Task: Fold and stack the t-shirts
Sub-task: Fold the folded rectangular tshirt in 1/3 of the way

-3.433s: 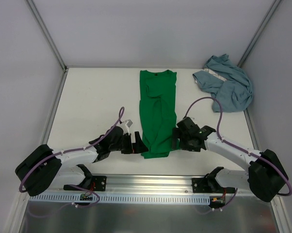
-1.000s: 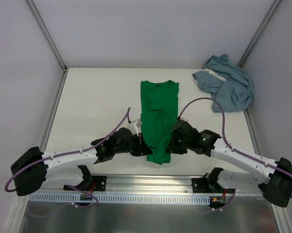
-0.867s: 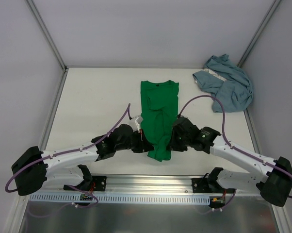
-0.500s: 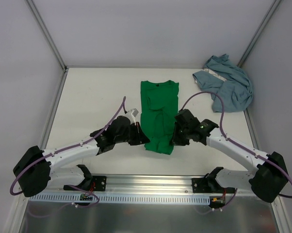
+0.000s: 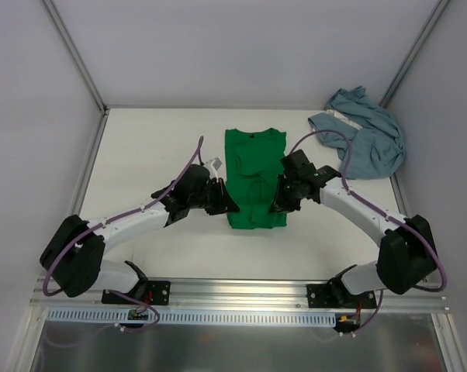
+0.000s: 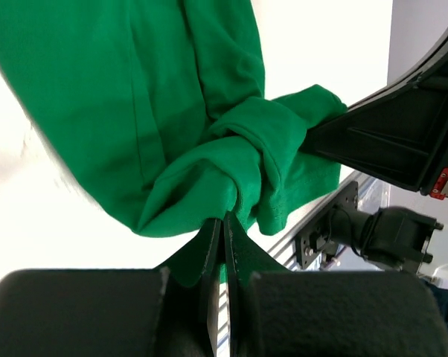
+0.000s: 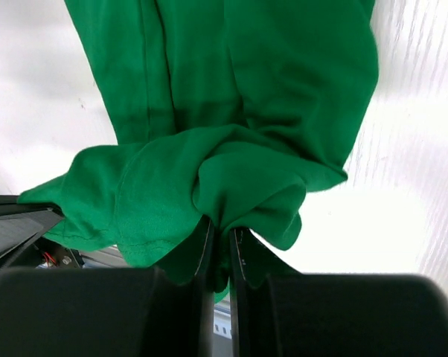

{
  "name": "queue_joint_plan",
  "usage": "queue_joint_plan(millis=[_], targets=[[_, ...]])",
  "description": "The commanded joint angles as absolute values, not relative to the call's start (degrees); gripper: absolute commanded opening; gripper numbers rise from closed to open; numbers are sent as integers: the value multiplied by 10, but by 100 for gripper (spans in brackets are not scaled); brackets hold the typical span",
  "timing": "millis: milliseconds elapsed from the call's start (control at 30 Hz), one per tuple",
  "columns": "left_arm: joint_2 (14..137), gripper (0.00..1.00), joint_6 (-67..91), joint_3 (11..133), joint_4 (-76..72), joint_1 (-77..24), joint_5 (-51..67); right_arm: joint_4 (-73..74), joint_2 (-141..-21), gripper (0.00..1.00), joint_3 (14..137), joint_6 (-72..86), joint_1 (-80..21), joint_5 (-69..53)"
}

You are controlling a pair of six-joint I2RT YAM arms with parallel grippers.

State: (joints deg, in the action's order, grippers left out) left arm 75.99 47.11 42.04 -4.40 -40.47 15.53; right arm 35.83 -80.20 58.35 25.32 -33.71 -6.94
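Cloth is pinched in both of your end effectors. Your left end effector [image 6: 222, 223] has its two fingers pressed together on a bunched fold of the green t-shirt [image 5: 254, 163], at that shirt's near left corner. The left wrist view shows the fabric gathered into a thick roll right at the fingertips. Your right end effector [image 7: 218, 232] is likewise clamped on a wad of the same shirt, at its near right corner, with the hem drooping in loose lobes on either side of the fingers.

From above, the green t-shirt lies lengthwise on the desk [image 5: 156, 155] as a narrow strip, with its collar at the far end, where it is flat. Its near end is lifted and doubled back toward its own middle, and one end effector flanks that raised fold on each side. You cannot tell from these views whether the lifted hem touches the layer beneath.

The blue-grey t-shirt [image 5: 365, 139] sits in a crumpled heap well to the right of the green t-shirt and somewhat farther back. A paler trim shows at its left edge, and it is apart from the green t-shirt.
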Motion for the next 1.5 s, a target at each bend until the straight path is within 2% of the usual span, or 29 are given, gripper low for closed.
queue_joint_plan(millis=[0, 367, 433, 467, 500, 600, 633, 900, 1100, 1300, 1467], targets=[[793, 0, 450, 463, -55, -382, 193, 356, -828, 0, 628, 219, -313, -96], [927, 0, 427, 568, -45, -286, 269, 353, -1003, 1, 765, 172, -237, -168], [964, 3, 426, 595, -40, -272, 285, 353, -1031, 13, 786, 167, -229, -178], [977, 15, 429, 605, -40, -260, 294, 354, -1057, 22, 804, 164, -224, -179], [990, 46, 432, 613, -40, -255, 312, 350, -1066, 40, 809, 162, -222, -183], [1014, 76, 447, 621, -75, -246, 321, 334, -1071, 50, 819, 156, -211, -176], [1006, 98, 453, 607, -91, -245, 315, 333, -1070, 50, 822, 153, -207, -172], [958, 99, 443, 574, -125, -244, 297, 370, -1022, 55, 852, 113, -187, -136], [852, 99, 444, 524, -121, -245, 302, 388, -951, 58, 846, 127, -193, -170], [722, 99, 422, 476, -68, -245, 296, 390, -876, 60, 797, 165, -274, -178], [636, 99, 421, 435, -29, -246, 292, 342, -895, 61, 745, 209, -371, -177]])
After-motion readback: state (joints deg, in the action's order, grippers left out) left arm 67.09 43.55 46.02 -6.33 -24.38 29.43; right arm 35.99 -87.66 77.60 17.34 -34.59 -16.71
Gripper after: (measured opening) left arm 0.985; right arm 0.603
